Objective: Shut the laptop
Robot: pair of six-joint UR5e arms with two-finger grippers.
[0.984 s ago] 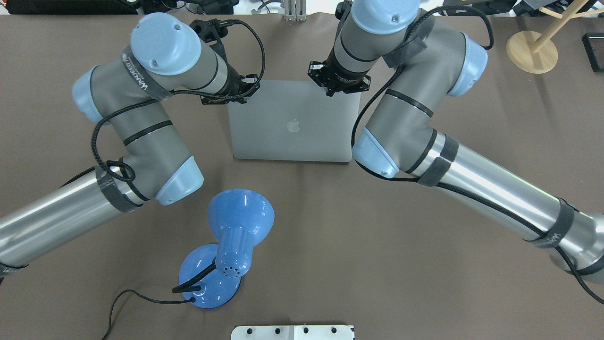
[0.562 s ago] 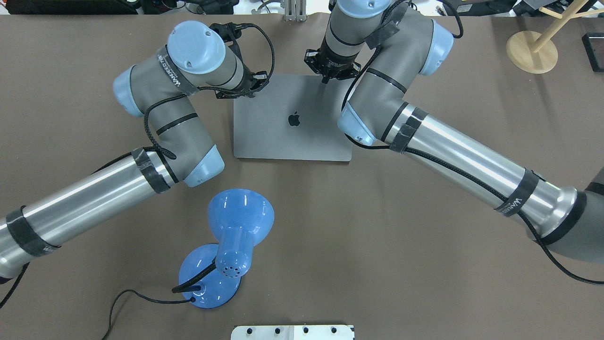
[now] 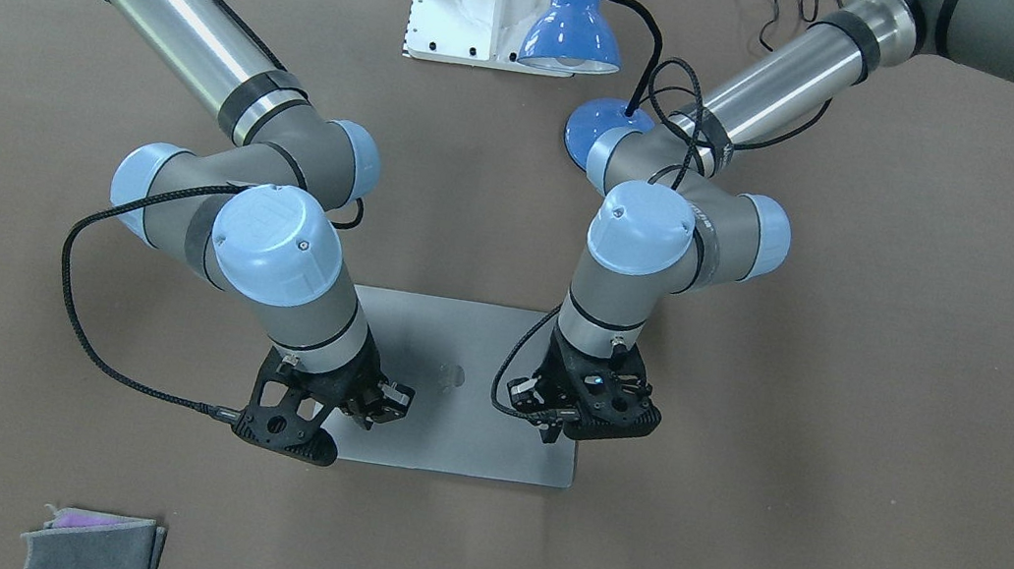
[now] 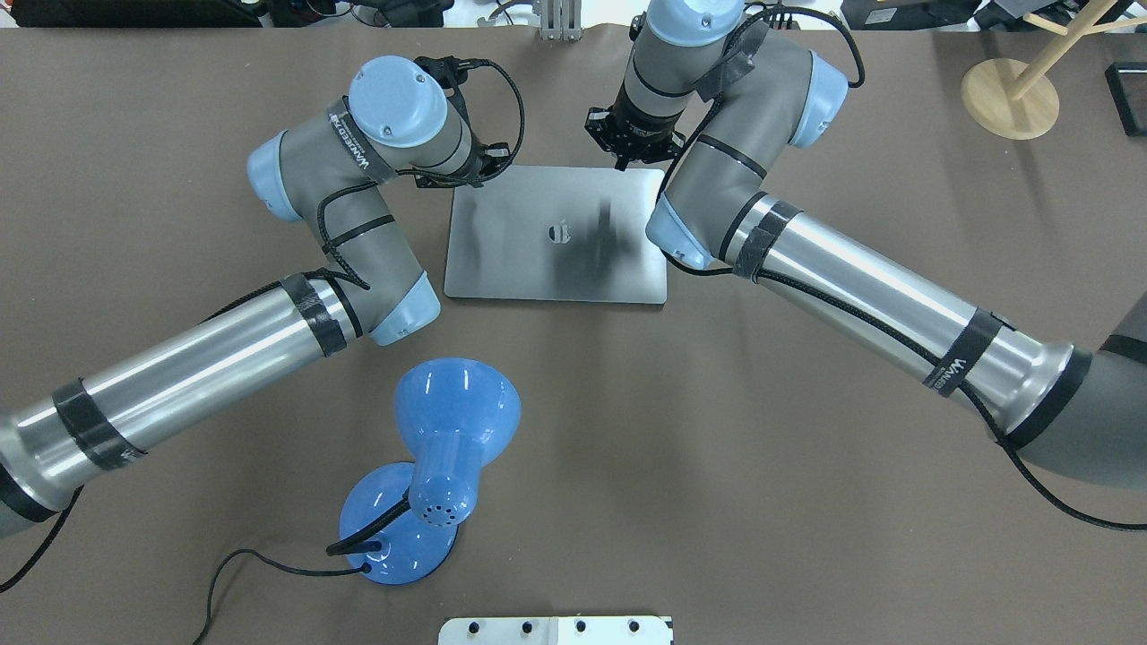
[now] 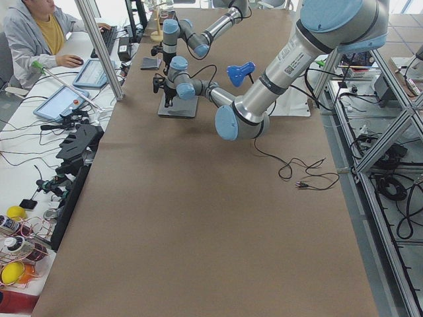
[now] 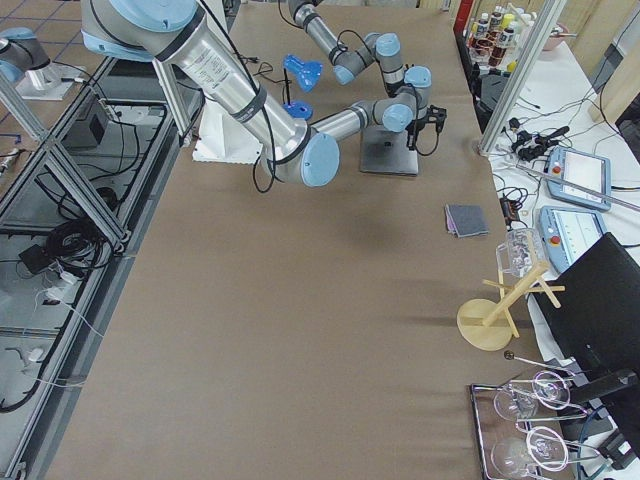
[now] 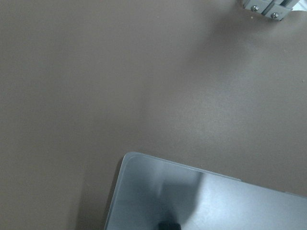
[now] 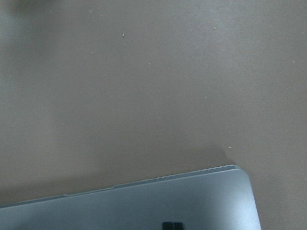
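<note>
The space-grey laptop point(image 4: 529, 260) lies in the middle of the table with its lid down, flat or almost flat, apple logo up; it also shows in the front view point(image 3: 460, 337). My left gripper point(image 3: 551, 433) stands on the lid's far edge near one corner, fingers together. My right gripper point(image 4: 621, 162) stands on the same edge near the other corner, fingers together, and also shows in the front view point(image 3: 375, 408). The wrist views show only a lid corner point(image 7: 144, 191) point(image 8: 211, 196) and a dark fingertip at the bottom.
A blue desk lamp point(image 4: 448, 430) with its cord stands on the near side of the laptop. A grey folded cloth point(image 3: 91, 546) lies at the table's far edge. A wooden stand point(image 4: 1010, 97) is at the far right, a white mounting plate point(image 4: 556, 630) at the near edge.
The lid has gone from tilted up to lying down. Both grippers have moved away from the robot and lower with its far edge, the arms stretching out.
</note>
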